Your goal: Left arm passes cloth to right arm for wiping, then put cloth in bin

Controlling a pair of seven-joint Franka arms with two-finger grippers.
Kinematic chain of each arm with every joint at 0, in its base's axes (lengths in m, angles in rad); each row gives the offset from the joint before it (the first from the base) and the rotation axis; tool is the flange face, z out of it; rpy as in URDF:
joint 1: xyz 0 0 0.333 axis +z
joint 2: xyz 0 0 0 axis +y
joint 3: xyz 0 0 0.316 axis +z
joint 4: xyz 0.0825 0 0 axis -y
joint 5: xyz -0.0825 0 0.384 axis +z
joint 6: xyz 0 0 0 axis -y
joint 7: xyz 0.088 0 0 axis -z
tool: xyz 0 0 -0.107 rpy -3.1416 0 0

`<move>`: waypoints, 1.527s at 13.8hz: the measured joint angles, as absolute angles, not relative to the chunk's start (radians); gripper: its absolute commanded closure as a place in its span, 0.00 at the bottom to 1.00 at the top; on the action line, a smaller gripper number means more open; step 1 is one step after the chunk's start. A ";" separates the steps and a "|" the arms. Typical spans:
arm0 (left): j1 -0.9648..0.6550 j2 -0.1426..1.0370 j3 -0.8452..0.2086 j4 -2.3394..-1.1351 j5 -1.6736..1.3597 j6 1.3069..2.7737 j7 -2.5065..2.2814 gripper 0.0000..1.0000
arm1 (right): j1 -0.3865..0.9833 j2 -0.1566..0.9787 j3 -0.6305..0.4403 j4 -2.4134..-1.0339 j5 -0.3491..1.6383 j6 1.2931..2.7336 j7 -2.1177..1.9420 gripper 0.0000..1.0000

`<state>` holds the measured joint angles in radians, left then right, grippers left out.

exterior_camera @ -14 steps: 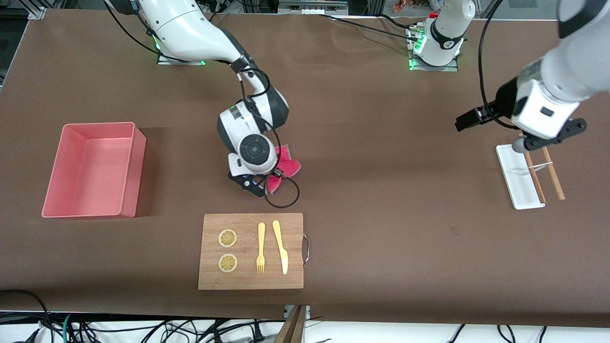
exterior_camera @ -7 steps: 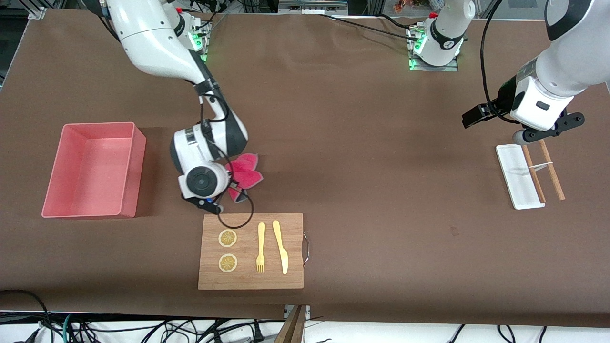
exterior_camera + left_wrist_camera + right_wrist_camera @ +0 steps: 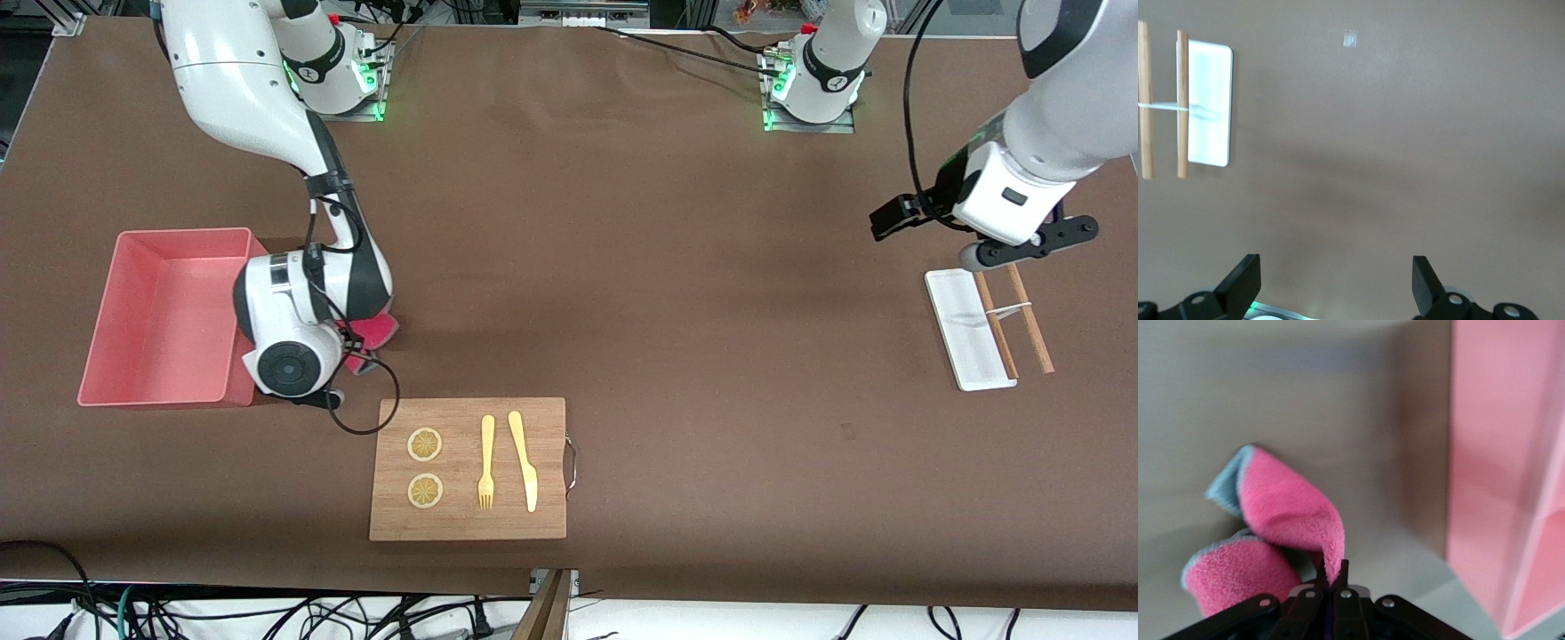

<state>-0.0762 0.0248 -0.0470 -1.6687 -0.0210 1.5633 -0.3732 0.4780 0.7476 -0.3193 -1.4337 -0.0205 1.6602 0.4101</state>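
Observation:
My right gripper [image 3: 1331, 572] is shut on a fold of the crimson-pink cloth [image 3: 1285, 513], whose grey edge shows as it hangs from the fingers. In the front view the cloth [image 3: 378, 331] peeks out from under the right hand, and the right gripper [image 3: 345, 353] is low over the table just beside the wall of the salmon-pink bin [image 3: 182, 233]. The bin [image 3: 1498, 453] holds nothing. My left gripper [image 3: 1335, 280] is open and holds nothing. The left gripper [image 3: 1022, 247] waits in the air at the left arm's end of the table.
A wooden cutting board [image 3: 551, 427] with two lemon slices, a yellow fork and a knife lies nearer the front camera than the cloth. Under the left hand lie a small white tray [image 3: 965, 333] and wooden chopsticks [image 3: 1018, 320].
My right arm has carried the cloth from the middle of the table toward the right arm's end, up to the bin's side. The left arm has barely shifted.

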 measured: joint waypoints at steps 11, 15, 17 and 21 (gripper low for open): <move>-0.083 -0.002 -0.005 -1.617 0.005 1.572 -0.222 0.00 | 0.551 0.766 -0.288 -1.438 0.118 1.642 0.517 1.00; -0.063 0.008 0.001 -1.614 0.007 1.569 -0.206 0.00 | 0.593 0.773 -0.193 -1.438 0.188 1.767 0.724 1.00; -0.052 0.013 0.001 -1.614 0.007 1.569 -0.206 0.00 | 0.612 0.773 -0.142 -1.436 0.194 1.848 0.866 1.00; -0.052 0.054 -0.001 -1.590 0.007 1.570 -0.208 0.00 | 0.673 0.770 -0.090 -1.409 0.229 1.941 1.028 1.00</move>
<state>-0.0524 0.0544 -0.0013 -1.5903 0.0065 1.5705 -0.2079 0.6726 0.7704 -0.0896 -1.4088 0.2291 1.9408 1.0281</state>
